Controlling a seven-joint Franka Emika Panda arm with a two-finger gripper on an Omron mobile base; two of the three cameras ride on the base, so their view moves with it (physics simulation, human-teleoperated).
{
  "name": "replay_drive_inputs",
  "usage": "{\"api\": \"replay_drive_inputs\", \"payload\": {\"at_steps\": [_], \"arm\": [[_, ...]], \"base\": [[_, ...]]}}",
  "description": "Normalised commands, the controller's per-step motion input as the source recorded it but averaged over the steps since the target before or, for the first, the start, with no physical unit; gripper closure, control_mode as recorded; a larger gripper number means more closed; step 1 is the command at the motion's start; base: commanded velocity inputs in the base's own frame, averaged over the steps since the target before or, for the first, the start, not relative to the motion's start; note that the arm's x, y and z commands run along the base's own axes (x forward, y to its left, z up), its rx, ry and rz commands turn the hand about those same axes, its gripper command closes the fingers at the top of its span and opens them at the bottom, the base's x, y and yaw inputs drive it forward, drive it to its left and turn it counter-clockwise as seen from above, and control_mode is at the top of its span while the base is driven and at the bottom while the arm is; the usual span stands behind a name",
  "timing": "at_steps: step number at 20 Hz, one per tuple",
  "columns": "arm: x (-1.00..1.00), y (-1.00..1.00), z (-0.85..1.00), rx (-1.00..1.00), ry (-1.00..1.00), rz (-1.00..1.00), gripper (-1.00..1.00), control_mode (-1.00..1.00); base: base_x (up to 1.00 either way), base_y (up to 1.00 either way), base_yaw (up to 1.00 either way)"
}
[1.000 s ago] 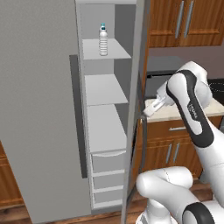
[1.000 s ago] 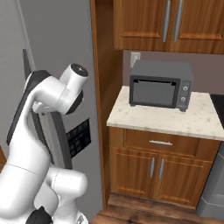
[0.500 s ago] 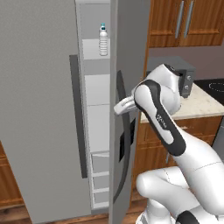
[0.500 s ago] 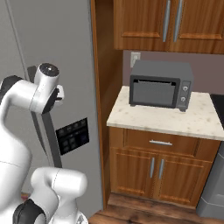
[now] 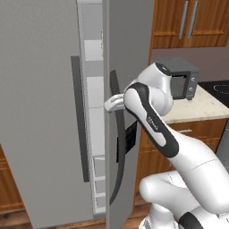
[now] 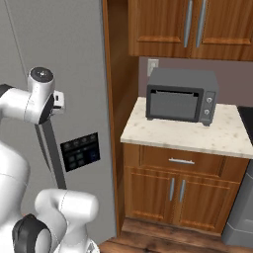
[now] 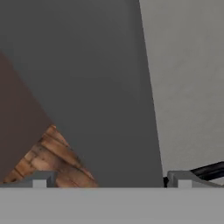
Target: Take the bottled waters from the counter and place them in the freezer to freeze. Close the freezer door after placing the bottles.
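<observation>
Fingers (image 7: 109, 180) spread wide, holding nothing (hand against the freezer door (image 5: 127, 67)): push flat and steady until you see it seat shut.

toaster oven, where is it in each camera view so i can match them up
Left base view: toaster oven upper right, on the counter.
Right base view: centre right, on the counter below the wooden wall cabinets.
Hand view: faces a grey door panel and wood floor.
Shared landmark: the black dispenser panel.
</observation>
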Motion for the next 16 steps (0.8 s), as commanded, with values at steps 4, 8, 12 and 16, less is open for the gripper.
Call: {"api": "replay_drive_inputs", "payload": {"at_steps": [4,8,12,16], "arm": [[0.00,-0.18,0.38,0.01,0.09,0.00,-1.00,-1.00],[0.00,-0.15,0.13,0.00,0.04,0.00,-1.00,-1.00],[0.00,-0.12,-0.09,-0.05,0.00,-0.03,-1.00,-1.00],[0.01,0.00,-0.23,-0.04,-0.01,-0.02,-1.00,-1.00]], "base": [[0.00,0.00,0.00],[0.00,0.00,0.00],[0.00,0.00,0.00],[0.00,0.00,0.00]]}}
